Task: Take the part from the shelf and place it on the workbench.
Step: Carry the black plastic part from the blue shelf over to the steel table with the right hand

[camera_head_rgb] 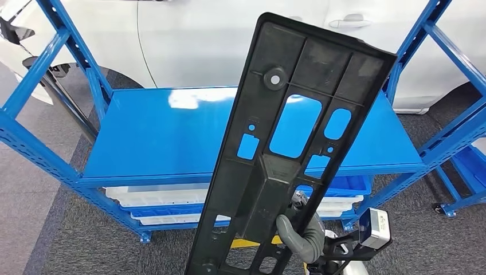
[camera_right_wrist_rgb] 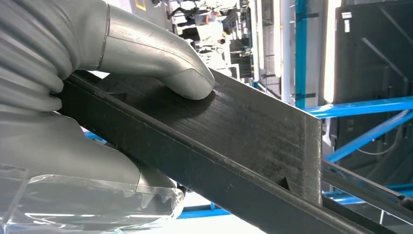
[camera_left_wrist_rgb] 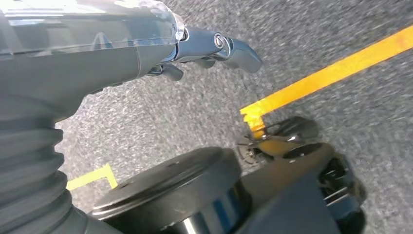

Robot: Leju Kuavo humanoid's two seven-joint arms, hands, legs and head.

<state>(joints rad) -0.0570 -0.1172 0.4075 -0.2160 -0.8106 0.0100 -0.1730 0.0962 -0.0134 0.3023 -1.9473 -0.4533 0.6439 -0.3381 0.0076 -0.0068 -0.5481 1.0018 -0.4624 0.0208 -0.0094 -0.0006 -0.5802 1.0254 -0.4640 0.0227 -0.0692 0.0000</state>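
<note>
The part (camera_head_rgb: 286,143) is a long black plastic panel with several cut-out windows. It stands tilted in front of me, its top end leaning to the right. My right hand (camera_head_rgb: 301,232) grips it near its lower end, in front of the blue shelf (camera_head_rgb: 160,132). In the right wrist view the grey thumb (camera_right_wrist_rgb: 160,53) presses on the flat face of the part (camera_right_wrist_rgb: 234,146). My left hand (camera_left_wrist_rgb: 195,48) hangs over the grey floor with its fingers apart and holds nothing.
The blue shelf board is bare, and its slanted blue uprights (camera_head_rgb: 34,143) stand on both sides. White and blue trays (camera_head_rgb: 155,197) lie on the level below. A white car (camera_head_rgb: 200,40) stands behind the shelf. Yellow floor tape (camera_left_wrist_rgb: 331,73) crosses the carpet.
</note>
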